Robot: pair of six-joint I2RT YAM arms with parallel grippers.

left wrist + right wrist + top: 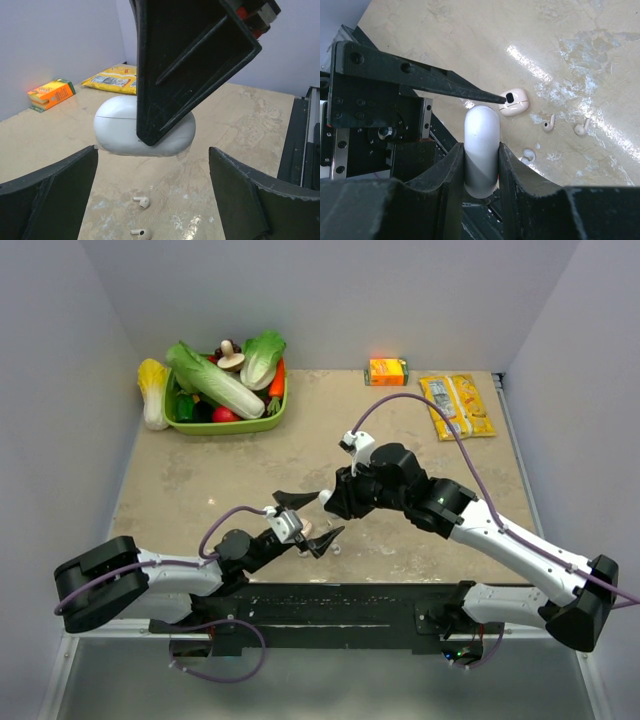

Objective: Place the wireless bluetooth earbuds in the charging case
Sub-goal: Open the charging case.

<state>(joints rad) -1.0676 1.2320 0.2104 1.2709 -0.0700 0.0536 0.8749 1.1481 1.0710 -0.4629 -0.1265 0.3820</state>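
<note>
The white oval charging case (481,135) is closed and pinched upright between my right gripper's (481,148) fingers, held above the table. In the left wrist view the case (117,127) hangs just ahead, partly hidden by a black right finger (185,65). My left gripper (152,167) is open and empty, with its jaws wide apart below and in front of the case. Two tiny white earbuds (142,201) (141,233) lie on the table between the left fingers. They also show in the right wrist view (549,123) (581,128). In the top view the grippers (307,517) (328,498) meet mid-table.
A small pale pod-shaped piece (514,102) and a white curled piece (527,156) lie near the earbuds. An orange box (388,371) and a yellow packet (457,405) are at the back right. A green basket (200,426) of vegetables stands at the back left.
</note>
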